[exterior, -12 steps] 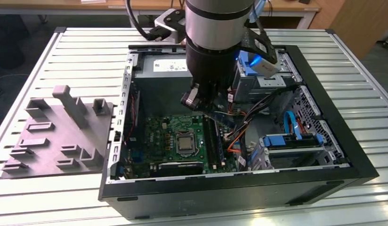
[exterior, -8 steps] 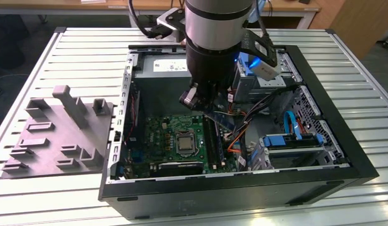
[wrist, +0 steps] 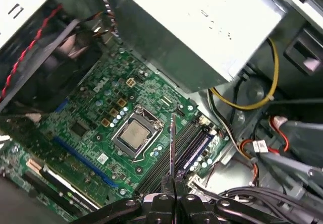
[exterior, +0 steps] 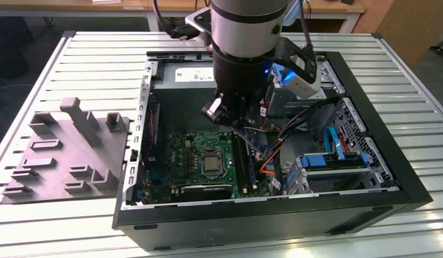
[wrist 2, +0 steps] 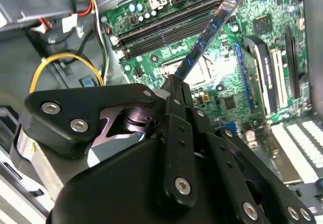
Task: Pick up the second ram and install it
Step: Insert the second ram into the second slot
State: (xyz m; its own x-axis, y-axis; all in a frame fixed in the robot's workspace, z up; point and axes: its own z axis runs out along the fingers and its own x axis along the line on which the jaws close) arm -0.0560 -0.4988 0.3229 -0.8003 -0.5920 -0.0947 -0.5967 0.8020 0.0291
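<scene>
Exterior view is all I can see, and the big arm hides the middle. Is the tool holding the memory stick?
Observer: Yes. In the second wrist view the tool is shut on one end of the blue memory stick.
Operator: Is it in its slot?
Observer: It's not pushed in. In the first wrist view it hangs edge-on over the long black slots beside the silver chip. I can't tell if it touches them.
Operator: Are any wires in the way?
Observer: A yellow cable loops beside the board, apart from the stick.
</scene>
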